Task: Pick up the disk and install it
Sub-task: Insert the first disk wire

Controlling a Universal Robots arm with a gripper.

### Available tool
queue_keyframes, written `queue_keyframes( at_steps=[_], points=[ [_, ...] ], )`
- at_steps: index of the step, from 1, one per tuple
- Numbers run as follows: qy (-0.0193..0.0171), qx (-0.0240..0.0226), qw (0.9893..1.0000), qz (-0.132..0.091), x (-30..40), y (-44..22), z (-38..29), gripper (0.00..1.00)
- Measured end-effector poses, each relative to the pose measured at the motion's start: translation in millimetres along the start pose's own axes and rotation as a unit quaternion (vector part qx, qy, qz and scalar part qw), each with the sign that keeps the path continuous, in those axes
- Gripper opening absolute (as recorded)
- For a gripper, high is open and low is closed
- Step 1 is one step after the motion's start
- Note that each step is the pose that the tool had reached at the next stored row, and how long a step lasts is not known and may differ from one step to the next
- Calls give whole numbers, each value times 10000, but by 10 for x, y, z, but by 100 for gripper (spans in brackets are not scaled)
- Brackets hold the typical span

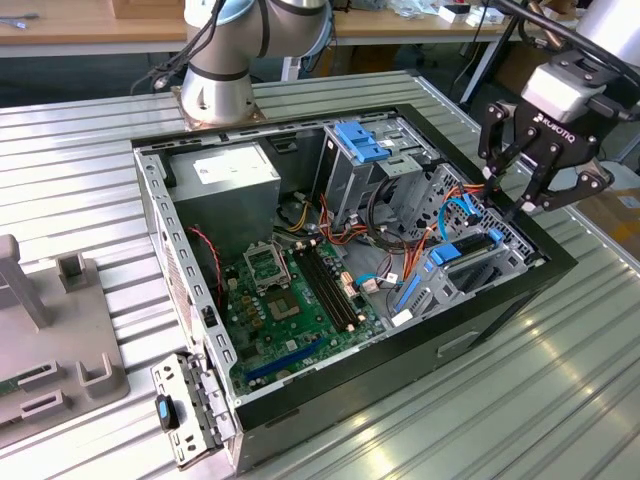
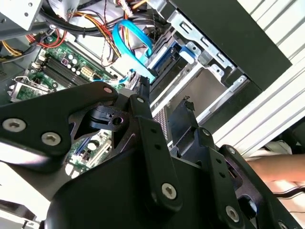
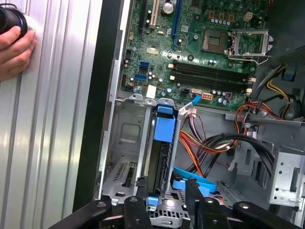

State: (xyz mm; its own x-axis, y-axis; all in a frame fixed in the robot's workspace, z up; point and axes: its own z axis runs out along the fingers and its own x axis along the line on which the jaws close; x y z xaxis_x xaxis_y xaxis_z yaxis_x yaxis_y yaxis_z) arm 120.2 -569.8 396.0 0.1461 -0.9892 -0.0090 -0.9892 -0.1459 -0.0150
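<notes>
The disk [image 3: 163, 129] stands on edge in the drive cage [image 3: 123, 143] of the computer case [image 1: 480, 315], apparently seated, below the gripper's [image 3: 165, 187] fingers [image 3: 191, 193]. These are partly open and hold nothing.

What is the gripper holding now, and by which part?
Nothing is held. The gripper is open over the disk, not gripping it.

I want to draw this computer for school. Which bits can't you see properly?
- The disk, first wrist view: edge-on in its bay; the bay walls hide its flat sides.
- How far in it sits: the gripper covers that end.
- A hand, first wrist view: cut off by the picture edge.
- The motherboard, second wrist view: partly covered by the gripper.
</notes>
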Motion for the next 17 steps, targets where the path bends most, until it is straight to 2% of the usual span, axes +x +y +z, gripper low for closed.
queue_keyframes(
  at_steps=[3,4,6,8,9,11,15,16,17],
  points=[
    [0,-1,10000,-73,-104,-47,11,44],
    [-3,-1,9999,-147,-109,-57,21,44],
    [-4,-2,9997,-247,-108,-72,32,44],
    [-6,-4,9990,-447,-103,-103,50,44],
    [-8,-5,9986,-534,-99,-135,58,44],
    [-10,-6,9978,-663,-85,-241,71,44],
    [-12,-7,9969,-790,-73,-328,83,44],
    [-13,-7,9964,-844,-72,-339,86,44],
    [-15,-8,9955,-947,-69,-358,93,44]
  ],
)
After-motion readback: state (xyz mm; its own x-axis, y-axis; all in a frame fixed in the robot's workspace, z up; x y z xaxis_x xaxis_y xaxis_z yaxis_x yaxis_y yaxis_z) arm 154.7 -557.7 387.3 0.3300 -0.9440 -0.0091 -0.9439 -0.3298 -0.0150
